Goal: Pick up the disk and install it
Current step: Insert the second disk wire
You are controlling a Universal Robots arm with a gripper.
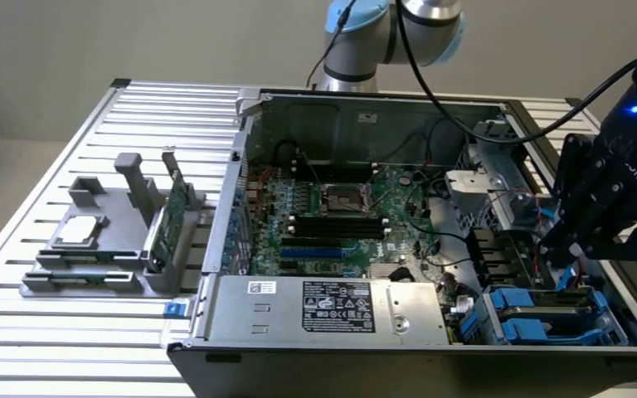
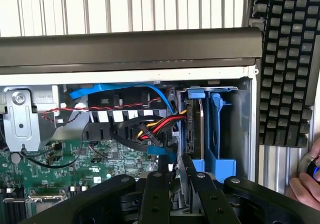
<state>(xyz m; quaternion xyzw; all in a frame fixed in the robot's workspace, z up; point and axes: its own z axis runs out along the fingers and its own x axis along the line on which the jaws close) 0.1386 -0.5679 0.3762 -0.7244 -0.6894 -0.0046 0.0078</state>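
Observation:
My gripper (image 2: 178, 174) hangs over the drive cage at the corner of the open computer case (image 1: 352, 207). Beside its two black fingers (image 2: 155, 194) stands a thin grey slab on edge, the disk (image 2: 192, 126). It runs down into a slot of the blue-railed cage (image 2: 220, 134), with a blue tab at its far end. The jaws are part open beside the disk's near edge. In the exterior view my gripper (image 1: 559, 253) sits at the right side of the case, just above the blue drive cage (image 1: 540, 319).
Red, yellow and blue cables (image 2: 145, 129) lie bunched beside the cage, next to the motherboard (image 1: 330, 215). A grey fixture (image 1: 109, 240) with a silver chip and a green card stands on the slatted table. Outside the case lie a keyboard (image 2: 285, 59) and a hand (image 2: 306, 184).

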